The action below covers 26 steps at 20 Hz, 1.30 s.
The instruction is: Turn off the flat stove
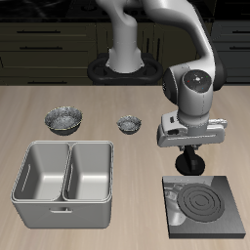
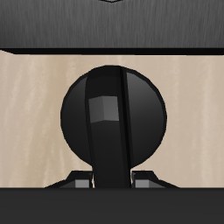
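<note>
The flat stove (image 1: 207, 207) is a thin dark grey slab near the table's front edge, and its ring coils (image 1: 202, 202) are dark. Its black rounded knob (image 1: 188, 166) sits at the slab's far edge. My gripper (image 1: 188, 157) points straight down onto the knob. In the wrist view the knob (image 2: 112, 114) sits in the centre of the frame, and its raised ridge runs between my fingertips. The gripper (image 2: 112, 182) has a fingertip close on each side of the ridge, so it appears shut on the knob.
A grey double-basin metal tub (image 1: 63, 174) stands near the front edge, beside the stove. Two small patterned bowls (image 1: 64, 119) (image 1: 129, 124) sit farther back. The robot's base (image 1: 125, 64) is at the table's back.
</note>
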Tool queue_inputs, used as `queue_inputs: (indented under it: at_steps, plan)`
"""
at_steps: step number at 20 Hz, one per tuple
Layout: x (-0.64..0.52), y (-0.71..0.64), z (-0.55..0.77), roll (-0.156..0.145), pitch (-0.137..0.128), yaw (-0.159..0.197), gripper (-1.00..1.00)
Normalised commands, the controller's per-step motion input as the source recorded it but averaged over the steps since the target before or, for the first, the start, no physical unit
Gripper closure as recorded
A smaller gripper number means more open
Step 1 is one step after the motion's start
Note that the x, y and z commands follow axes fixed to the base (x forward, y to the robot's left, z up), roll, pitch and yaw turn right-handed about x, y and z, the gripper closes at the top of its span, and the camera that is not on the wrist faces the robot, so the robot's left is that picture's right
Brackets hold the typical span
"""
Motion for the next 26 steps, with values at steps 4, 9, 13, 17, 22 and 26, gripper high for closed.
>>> queue_inputs:
  at_steps: [4,9,13,17,22,26]
  plan:
    - [0.01,0.03,0.06,0.018,-0.001,-0.085,1.0]
    - [0.03,-0.06,0.07,-0.004,0.003,-0.121,1.0]
    - [0.02,-0.06,0.09,-0.004,-0.003,-0.117,1.0]
    - [-0.01,0.01,0.1,0.007,-0.026,-0.055,1.0]
    - [0.04,-0.06,0.04,0.001,-0.005,-0.083,1.0]
    - [-0.01,-0.03,0.06,0.008,-0.019,-0.124,1.0]
